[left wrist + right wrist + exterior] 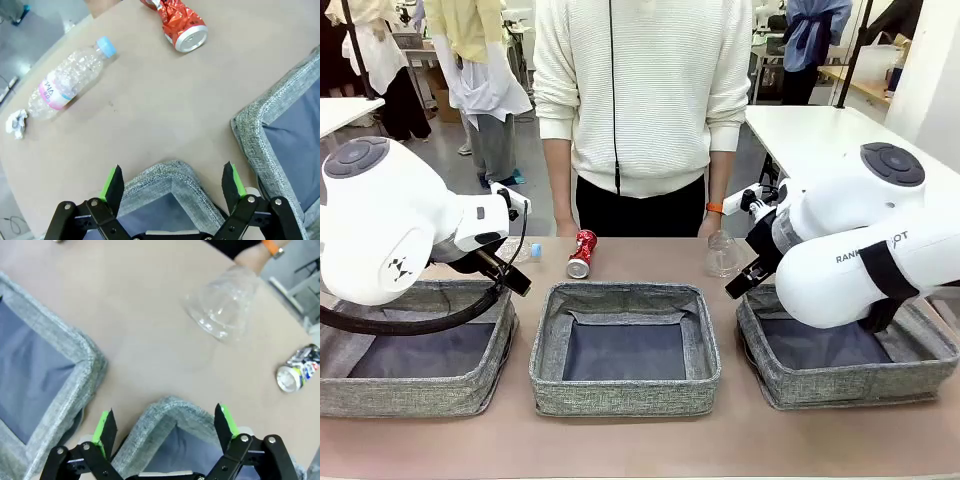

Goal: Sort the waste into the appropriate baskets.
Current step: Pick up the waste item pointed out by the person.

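The middle bin sits between a left bin and right bin. Flanking it hang the left gripper and right gripper, jaws apart. Beyond it lie the bottle at left, container at right, red can nearest, Pepsi can far right, wad far left.
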Tool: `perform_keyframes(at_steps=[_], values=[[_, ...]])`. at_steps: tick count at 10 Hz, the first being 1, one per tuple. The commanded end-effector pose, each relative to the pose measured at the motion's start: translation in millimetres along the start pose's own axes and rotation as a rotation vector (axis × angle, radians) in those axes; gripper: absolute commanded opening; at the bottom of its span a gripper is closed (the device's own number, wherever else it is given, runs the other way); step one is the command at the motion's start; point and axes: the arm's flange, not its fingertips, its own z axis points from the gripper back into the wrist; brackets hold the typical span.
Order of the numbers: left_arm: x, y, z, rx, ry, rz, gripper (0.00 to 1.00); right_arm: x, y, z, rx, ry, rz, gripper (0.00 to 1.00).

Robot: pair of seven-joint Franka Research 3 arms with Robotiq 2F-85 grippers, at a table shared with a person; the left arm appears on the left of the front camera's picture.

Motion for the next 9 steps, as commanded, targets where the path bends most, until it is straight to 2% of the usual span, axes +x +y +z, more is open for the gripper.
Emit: perform_keyframes(at_steps=[1, 9], values=[[0.0, 0.0, 0.0, 0.0, 0.0, 0.0, 1.0, 0.1, 0.0, 0.1, 0.0, 0.0, 0.0, 1.0], [0.0, 0.0, 0.0, 0.0, 0.0, 0.0, 1.0, 0.1, 0.0, 0.1, 0.0, 0.0, 0.0, 1.0]])
